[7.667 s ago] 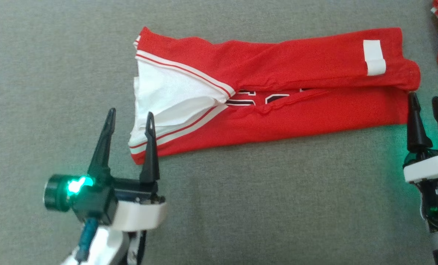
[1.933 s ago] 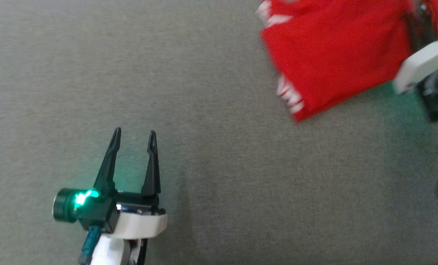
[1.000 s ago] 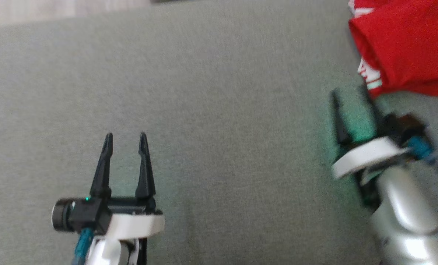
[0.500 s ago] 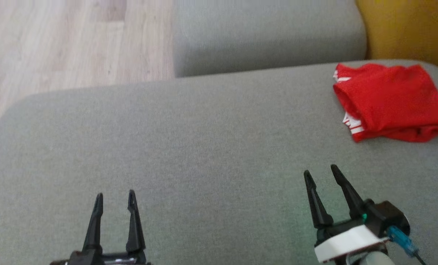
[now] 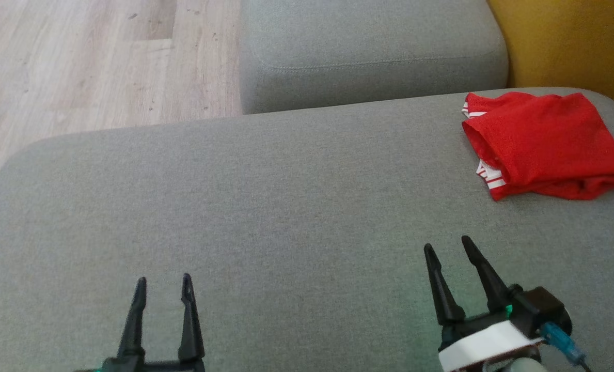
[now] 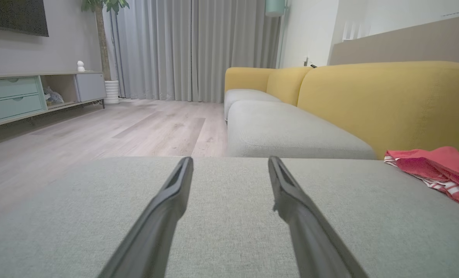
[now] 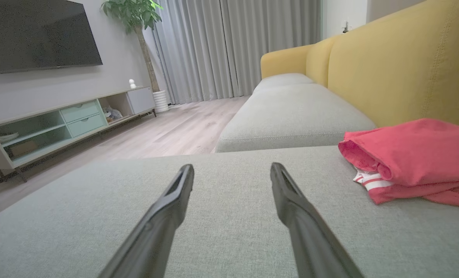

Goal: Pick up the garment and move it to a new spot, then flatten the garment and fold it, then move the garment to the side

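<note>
A wide grey woven-fabric seat cushion (image 5: 286,206) with a rounded far-left corner is the surface that carries everything. Directly on it lies a folded red fabric garment with white-striped trim (image 5: 544,144), a compact, slightly rumpled bundle resting flat on the cushion's far right part, close to its back edge. The striped trim peeks out at the bundle's left side, where the folded layers show.
</note>
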Motion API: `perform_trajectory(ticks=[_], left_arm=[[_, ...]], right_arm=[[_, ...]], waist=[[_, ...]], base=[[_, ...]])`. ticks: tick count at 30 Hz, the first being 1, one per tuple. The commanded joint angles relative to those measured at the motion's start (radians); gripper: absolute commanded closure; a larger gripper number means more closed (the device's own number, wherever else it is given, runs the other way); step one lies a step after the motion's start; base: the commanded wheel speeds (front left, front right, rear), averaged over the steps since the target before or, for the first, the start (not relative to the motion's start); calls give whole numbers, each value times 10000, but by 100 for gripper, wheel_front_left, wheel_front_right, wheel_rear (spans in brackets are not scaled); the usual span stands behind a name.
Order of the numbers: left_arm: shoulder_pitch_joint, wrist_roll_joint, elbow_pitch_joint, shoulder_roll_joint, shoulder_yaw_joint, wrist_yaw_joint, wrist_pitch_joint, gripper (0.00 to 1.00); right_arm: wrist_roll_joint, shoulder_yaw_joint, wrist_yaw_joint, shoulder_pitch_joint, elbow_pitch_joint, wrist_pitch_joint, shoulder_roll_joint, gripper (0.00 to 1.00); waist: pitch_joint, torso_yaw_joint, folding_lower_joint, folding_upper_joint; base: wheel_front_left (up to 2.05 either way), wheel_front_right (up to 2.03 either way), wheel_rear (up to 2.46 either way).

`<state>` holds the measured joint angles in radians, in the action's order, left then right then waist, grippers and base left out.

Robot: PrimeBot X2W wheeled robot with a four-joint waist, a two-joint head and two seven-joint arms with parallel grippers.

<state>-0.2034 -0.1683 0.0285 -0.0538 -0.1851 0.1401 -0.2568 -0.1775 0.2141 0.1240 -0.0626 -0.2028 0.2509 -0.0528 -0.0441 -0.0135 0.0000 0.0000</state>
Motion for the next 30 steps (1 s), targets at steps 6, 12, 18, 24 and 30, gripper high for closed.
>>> perform_trajectory(ticks=[6,12,18,24,30], left_arm=[[-61,-211,352,2,-47,-59,30,100],[92,-983,429,-55,54,-180,169,100],[267,-1730,563,-98,141,-326,305,100],[435,-2466,685,-135,232,-466,442,100],[597,-3201,793,-168,330,-601,583,100]], right_arm=[[-275,-6,-8,-125,-329,-48,-2,100],[-1040,-109,-4,-23,-345,-182,-61,100],[-1781,-208,-1,82,-366,-311,-106,100],[-2508,-314,3,172,-372,-443,-142,100],[-3232,-429,7,257,-373,-582,-173,100]], waist=[[24,0,0,0],[46,6,0,0],[67,13,0,0],[88,20,0,0],[110,27,0,0]], base=[[0,0,0],[0,0,0],[0,0,0],[0,0,0],[0,0,0]])
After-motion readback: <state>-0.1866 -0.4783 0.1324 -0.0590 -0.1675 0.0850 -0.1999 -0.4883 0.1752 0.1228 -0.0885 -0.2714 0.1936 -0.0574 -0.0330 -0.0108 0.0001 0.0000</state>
